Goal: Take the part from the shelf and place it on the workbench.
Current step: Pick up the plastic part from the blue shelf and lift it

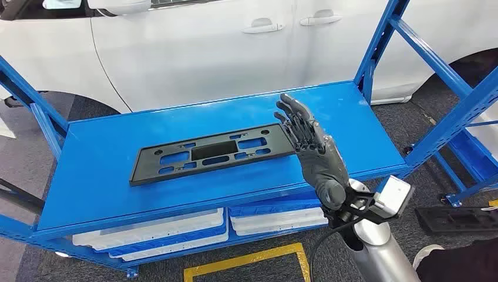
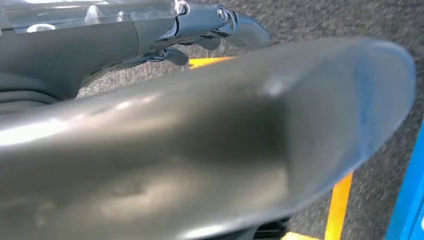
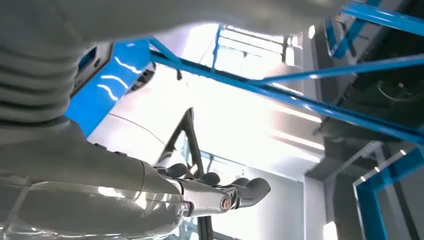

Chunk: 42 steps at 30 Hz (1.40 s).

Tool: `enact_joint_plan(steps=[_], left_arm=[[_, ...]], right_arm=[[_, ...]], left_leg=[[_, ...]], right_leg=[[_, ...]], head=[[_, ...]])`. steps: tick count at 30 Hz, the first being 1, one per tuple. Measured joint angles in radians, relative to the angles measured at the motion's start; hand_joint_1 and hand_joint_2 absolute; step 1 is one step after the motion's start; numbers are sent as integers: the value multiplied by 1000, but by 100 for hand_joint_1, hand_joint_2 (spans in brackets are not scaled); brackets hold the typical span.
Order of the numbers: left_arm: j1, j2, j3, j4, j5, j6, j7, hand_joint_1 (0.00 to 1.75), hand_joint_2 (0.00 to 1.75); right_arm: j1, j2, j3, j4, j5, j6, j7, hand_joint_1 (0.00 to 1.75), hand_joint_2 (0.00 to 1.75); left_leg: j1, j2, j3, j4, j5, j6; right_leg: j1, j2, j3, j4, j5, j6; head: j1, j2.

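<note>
A white car point(image 1: 194, 47) with glossy painted doors fills the back of the head view, from ten o'clock round to two. In front of it stands the shelf point(image 1: 94, 170), a rack of smooth blue-painted metal with a broad flat deck and slanted frame bars. On a lower tier, at about six o'clock, lie flat white trays point(image 1: 176, 229) with rounded edges. The floor point(image 1: 82, 111) is dark, coarse carpet marked with yellow tape point(image 1: 246, 261).

The part point(image 1: 211, 154), a long, flat, matte black plastic plate pierced with rectangular cut-outs and small round holes, lies flat at the centre of the shelf deck.

The right hand point(image 1: 314, 153), dark grey and jointed on a silver arm, is raised at about four o'clock, over the part's right end. Its fingers point(image 1: 293, 120) are straight, close side by side, and hold nothing.

The left hand point(image 2: 210, 25) hangs above the carpet; its fingers are slightly curled and carry nothing.
</note>
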Motion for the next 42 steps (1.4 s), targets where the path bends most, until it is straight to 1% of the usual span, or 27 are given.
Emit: enact_joint_plan(steps=[3,5,8,9,10,12,13,14,15,16,17,18,19,22,23,25,27,28,29,30,32,33,34,35,37,39,42], left_arm=[[1,0,3,0,0,-1,0,0,0],[-1,-1,5,0,-4,-1,-1,0,0],[-3,-4,5,0,-13,2,0,0,0],[-4,-6,6,0,-16,3,1,0,0],[-4,-7,6,0,-19,7,7,0,0],[-5,-8,5,0,-30,22,36,0,0],[-6,-9,4,0,-35,36,63,0,0],[-6,-10,4,0,-40,51,93,0,0],[-6,-12,3,0,-43,67,122,0,0],[-5,-14,2,1,-45,79,146,0,0],[-4,-15,2,1,-46,88,162,0,0],[-4,-16,2,1,-48,96,172,0,0],[-4,-17,2,1,-50,106,183,0,0],[-6,-17,2,1,-56,161,236,0,0],[-6,-17,2,1,-58,180,256,0,0],[-4,-17,2,1,-64,207,286,0,0],[-3,-16,2,1,-68,219,302,0,0],[-2,-16,2,1,-70,221,303,0,0],[0,-15,2,1,-73,221,302,0,0],[3,-15,2,1,-75,219,297,0,0],[5,-13,2,1,-81,212,286,0,0],[5,-12,2,1,-84,207,280,0,0],[4,-11,2,1,-87,204,275,0,0],[3,-10,2,1,-90,201,271,0,0],[1,-9,2,1,-94,196,265,0,0],[1,-8,2,1,-95,193,262,0,0],[0,-7,2,1,-95,192,259,0,0]], right_arm=[[-2,3,-4,17,16,8,18,0,175],[-5,5,-5,39,37,14,41,0,175],[-15,6,-3,73,64,22,62,0,175],[-19,6,-2,84,76,18,65,0,175],[-21,6,-1,93,95,7,70,0,175],[-23,8,8,116,161,-34,84,0,175],[-23,10,18,130,208,-66,89,0,175],[-23,12,30,147,257,-99,91,0,175],[-22,15,45,166,306,-133,90,0,175],[-22,19,61,184,344,-163,86,0,175],[-22,24,76,201,373,-186,81,0,175],[-22,29,89,216,397,-206,78,0,175],[-23,34,102,228,429,-229,77,0,175],[-29,48,149,270,654,-365,97,0,175],[-35,55,172,293,749,-421,110,0,175],[-55,75,231,349,906,-516,135,0,175],[-74,99,298,417,1017,-585,154,0,175],[-82,110,330,451,1058,-609,161,0,175],[-92,122,363,483,1093,-629,167,0,175],[-103,133,394,513,1118,-643,171,0,175],[-132,156,453,566,1146,-665,176,0,175],[-149,169,481,592,1148,-673,176,0,175],[-165,182,507,616,1145,-681,174,0,175],[-181,194,533,640,1138,-688,171,0,175],[-205,220,583,683,1119,-699,165,0,175],[-224,241,628,717,1098,-707,158,0,175],[-249,266,685,770,1072,-712,152,0,175]], left_leg=[[-6,0,38,-107,48,13],[-12,-1,49,-132,47,19],[-6,-1,60,-149,45,31],[-3,-1,65,-155,45,35],[-2,0,69,-157,43,38],[-2,-1,73,-156,38,41],[-1,-1,77,-156,34,40],[0,-2,82,-155,30,38],[1,-3,88,-154,25,35],[2,-3,94,-152,19,31],[0,-3,98,-148,13,26],[-1,-3,99,-145,8,19],[-3,-3,98,-144,5,13],[0,-2,98,-143,-1,-6],[2,-2,94,-130,-12,-12],[4,-1,55,-42,-60,-19],[4,-1,-20,98,-118,-22],[4,-1,-47,143,-127,-21],[4,-1,-57,152,-116,-20],[3,-1,-44,116,-85,-16],[0,-1,21,-29,-9,-4],[-3,0,48,-89,15,2],[-6,0,63,-125,26,6],[-9,0,68,-136,25,9],[-8,1,70,-143,28,15],[-2,2,77,-153,33,23],[0,3,80,-157,34,28]], right_leg=[[3,0,11,1,-14,7],[3,1,12,0,-19,16],[1,0,6,19,-37,32],[0,0,-13,60,-57,37],[-3,-1,-47,123,-83,43],[-11,-1,-132,262,-126,51],[-14,-1,-160,297,-124,54],[-18,-2,-168,292,-100,57],[-21,-2,-156,244,-58,58],[-23,-4,-129,171,-11,59],[-24,-6,-102,102,22,58],[-23,-7,-84,51,42,55],[-21,-7,-76,27,46,50],[-16,-5,-74,19,41,27],[-16,-5,-70,15,42,19],[-17,-4,-65,10,42,7],[-12,-4,-64,10,40,0],[-9,-5,-63,11,38,-2],[-6,-5,-61,11,37,-3],[-4,-4,-58,11,35,-4],[1,-3,-50,11,30,-3],[4,-2,-49,12,29,-1],[5,-2,-49,12,27,3],[6,-1,-50,13,27,7],[5,-2,-49,13,24,17],[3,-3,-59,41,3,29],[-3,-4,-141,209,-76,42]], head=[[2,0],[4,0],[6,0],[7,0],[9,0],[11,0],[11,0],[11,0],[11,0],[11,0],[11,0],[11,0],[11,0],[9,0],[8,0],[6,0],[5,0],[5,0],[5,0],[5,0],[5,0],[5,0],[6,0],[6,0],[6,0],[8,0],[10,0]])
